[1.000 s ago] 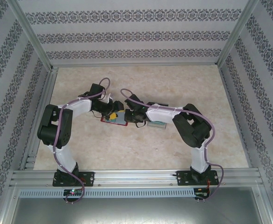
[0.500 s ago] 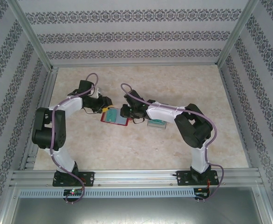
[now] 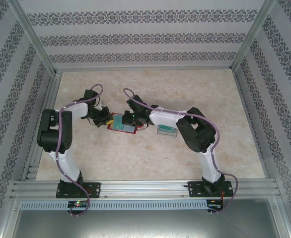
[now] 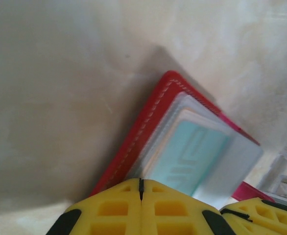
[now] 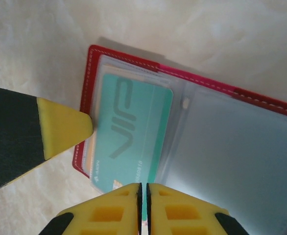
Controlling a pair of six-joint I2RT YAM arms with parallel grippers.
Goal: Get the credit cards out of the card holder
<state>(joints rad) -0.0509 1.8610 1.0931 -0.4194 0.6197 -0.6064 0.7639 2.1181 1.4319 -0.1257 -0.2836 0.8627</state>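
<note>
Card holder open, left end effector closed at edge, right end effector part open near teal card

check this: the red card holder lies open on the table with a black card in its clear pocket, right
Not black: the card in the clear pocket is teal-green, as the right wrist view shows. The red card holder does lie open on the table.
</note>
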